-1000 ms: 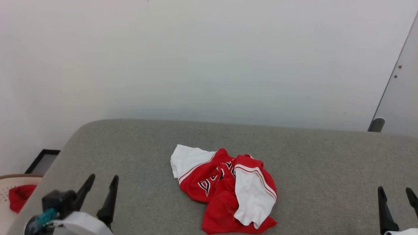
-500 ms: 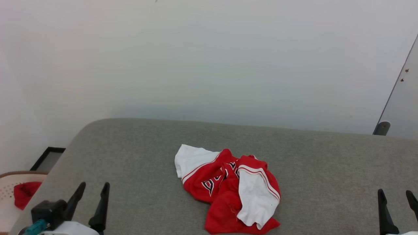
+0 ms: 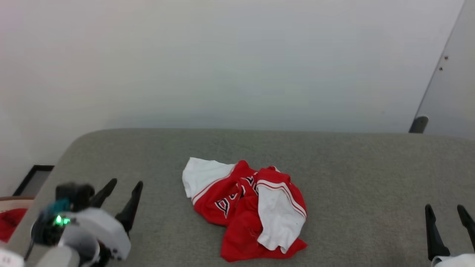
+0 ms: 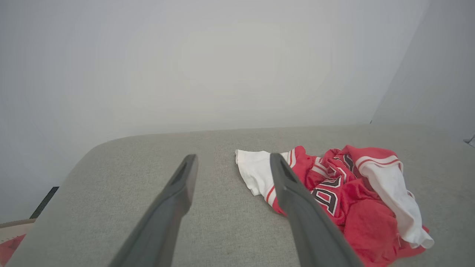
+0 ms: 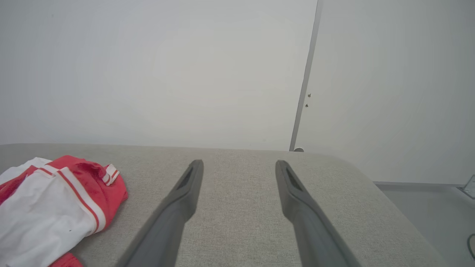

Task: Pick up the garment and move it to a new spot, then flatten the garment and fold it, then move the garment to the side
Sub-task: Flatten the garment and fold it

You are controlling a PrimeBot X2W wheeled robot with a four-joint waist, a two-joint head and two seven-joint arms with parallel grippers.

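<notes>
**Jaws.** The left jaws are found fully parted with nothing between them. Their two dark fingers (image 3: 131, 207) are spread over bare fabric near the tabletop's (image 3: 352, 178) near-left corner. The right jaws are likewise wide apart and empty, with their fingers (image 3: 432, 233) at the near-right corner. No contact with any item is noted at either side.

**Arm pose.** The left wrist is seen raised above the near-left corner, a green light showing on its housing. Its fingers are angled toward the far edge and slightly inward. In the left wrist view one finger (image 4: 293, 193) crosses in front of a white sleeve, but a gap to the cloth is judged to remain. The right fingers (image 5: 293, 196) are pointed straight toward the far edge, well apart from the cloth.

**Garment.** The garment (image 3: 245, 207) is found crumpled in a heap, roughly midway between the left and right edges and nearer the near edge. White sleeves are thrown over red body cloth and the chest lettering is partly buried.

**Assessment.** The parted jaws are judged to be readiness for a first pick, which is not yet made. The flanking positions are judged to suit a two-handed lift and later spreading.

**Other.** A small red cloth (image 3: 9, 222) is noted beyond the left edge, off the tabletop.
</notes>
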